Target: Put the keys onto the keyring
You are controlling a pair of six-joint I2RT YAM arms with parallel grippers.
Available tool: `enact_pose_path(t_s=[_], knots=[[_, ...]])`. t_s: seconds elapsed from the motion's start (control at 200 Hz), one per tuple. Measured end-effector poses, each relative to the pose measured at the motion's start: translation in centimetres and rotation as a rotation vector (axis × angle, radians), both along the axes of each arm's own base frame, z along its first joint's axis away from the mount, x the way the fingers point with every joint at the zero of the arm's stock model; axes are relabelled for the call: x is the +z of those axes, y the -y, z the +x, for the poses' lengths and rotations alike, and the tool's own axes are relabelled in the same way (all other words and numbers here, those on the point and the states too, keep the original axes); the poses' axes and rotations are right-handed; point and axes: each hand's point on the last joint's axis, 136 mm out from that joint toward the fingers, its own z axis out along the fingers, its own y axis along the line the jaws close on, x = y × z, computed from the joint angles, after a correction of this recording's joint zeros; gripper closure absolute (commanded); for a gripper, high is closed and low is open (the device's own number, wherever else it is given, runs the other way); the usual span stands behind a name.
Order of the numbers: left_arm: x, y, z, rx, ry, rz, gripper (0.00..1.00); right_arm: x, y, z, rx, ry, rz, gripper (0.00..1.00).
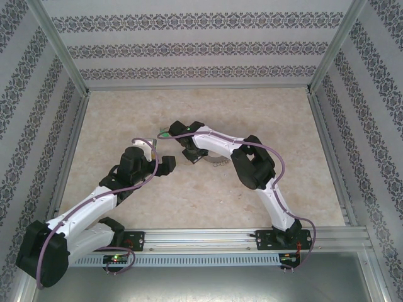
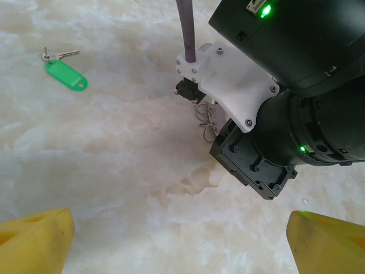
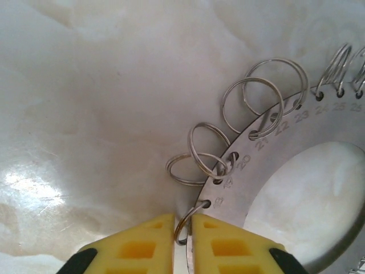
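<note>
The keys lie on the marble table top: a small silver key (image 2: 57,55) on a bright green tag (image 2: 66,75), also a green speck (image 1: 164,133) in the top view. The keyring (image 3: 285,148) is a flat metal ring with numbered holes, several small split rings hanging from its rim; it shows beneath the right arm (image 1: 216,162). My right gripper (image 3: 183,216) is closing on the split ring (image 3: 186,218) at hole 18. My left gripper (image 2: 182,245) is open over bare table, its yellow fingertips (image 2: 34,242) wide apart, nothing between them.
The right arm's wrist (image 2: 285,85) fills the upper right of the left wrist view, with split rings (image 2: 206,117) hanging under it. Patterned walls and metal frame rails (image 1: 72,145) enclose the table on three sides.
</note>
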Motion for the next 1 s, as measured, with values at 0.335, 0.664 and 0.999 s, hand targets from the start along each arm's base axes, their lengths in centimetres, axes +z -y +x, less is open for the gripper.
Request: enact_pose_path(t_s=[0.335, 0.664, 0.999], knots=[[0.1, -0.2, 0.1, 0.007, 0.003, -0.001, 0.04, -0.1, 0.2, 0.0, 0.008, 0.001, -0.014, 1.00], [0.4, -0.3, 0.1, 0.009, 0.012, -0.004, 0.04, 3.1, 0.8, -3.3, -0.028, -0.109, 0.178, 1.00], [0.4, -0.3, 0.1, 0.010, 0.012, -0.004, 0.05, 1.6, 3.0, -7.0, -0.129, -0.283, 0.351, 1.00]])
